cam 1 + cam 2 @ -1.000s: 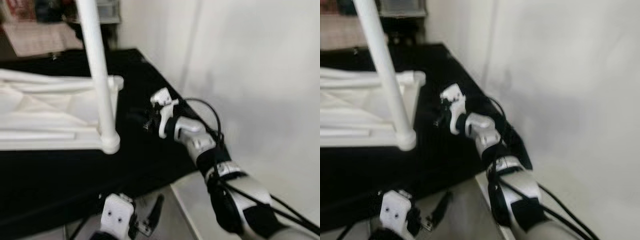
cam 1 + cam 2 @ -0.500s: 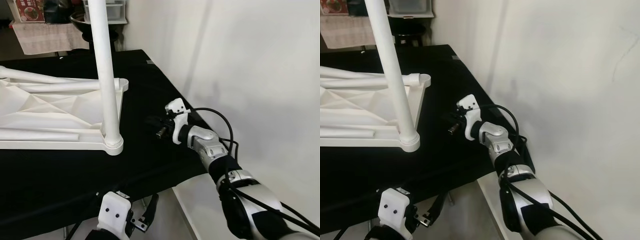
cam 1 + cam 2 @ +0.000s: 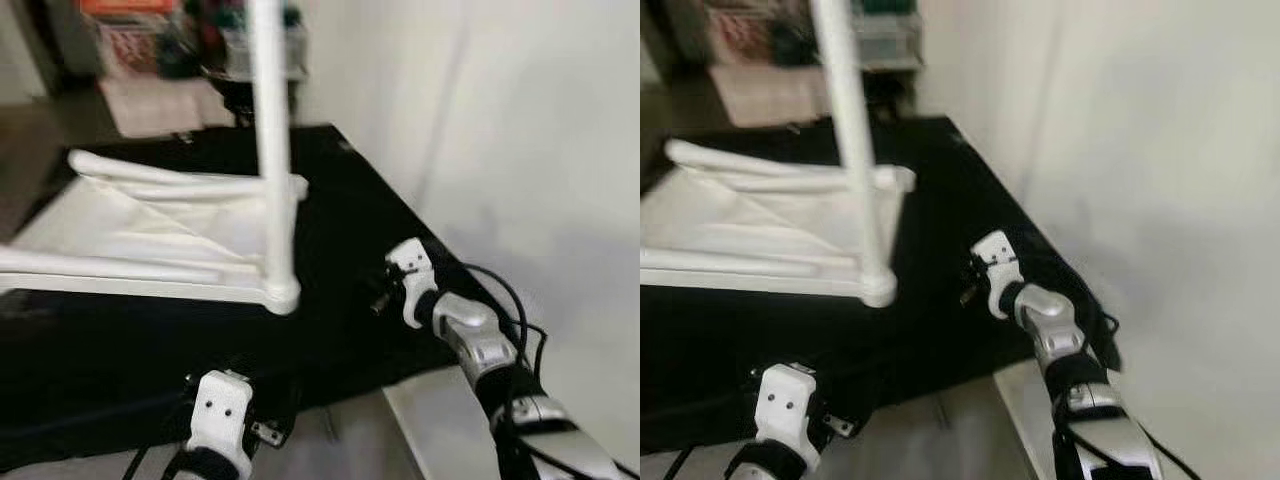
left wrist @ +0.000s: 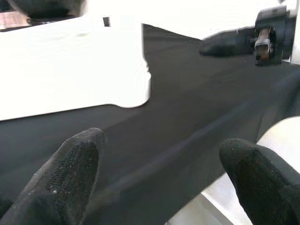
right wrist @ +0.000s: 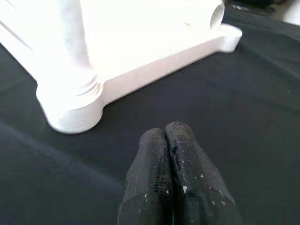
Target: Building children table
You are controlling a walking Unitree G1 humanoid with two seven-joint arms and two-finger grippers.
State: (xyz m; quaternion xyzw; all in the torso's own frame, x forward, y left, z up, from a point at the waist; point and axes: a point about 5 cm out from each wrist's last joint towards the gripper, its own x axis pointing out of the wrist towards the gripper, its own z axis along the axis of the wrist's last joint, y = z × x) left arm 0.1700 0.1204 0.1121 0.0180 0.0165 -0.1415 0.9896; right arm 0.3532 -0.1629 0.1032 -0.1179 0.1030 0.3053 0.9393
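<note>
The white children's table top (image 3: 150, 225) lies upside down on a black cloth (image 3: 340, 230). One white leg (image 3: 272, 150) stands upright in its near right corner socket (image 3: 282, 295). A white tube (image 3: 150, 170) lies along the top's far edge. My right gripper (image 5: 164, 133) hovers just over the cloth to the right of that corner, apart from it, shut with nothing between its fingers. My left gripper (image 4: 164, 164) is low at the cloth's front edge, open, its fingers (image 4: 70, 164) pointing towards the corner socket (image 4: 131, 93).
A white wall (image 3: 540, 150) runs close along the table's right side. Shelves with clutter (image 3: 200, 40) stand at the back. A pale floor (image 3: 330, 450) shows under the front edge. Bare black cloth lies between the socket and the wall.
The whole picture has shifted and blurred, so the camera moved. My right gripper stays shut beside the leg's base, and the left gripper stays low at the front edge.
</note>
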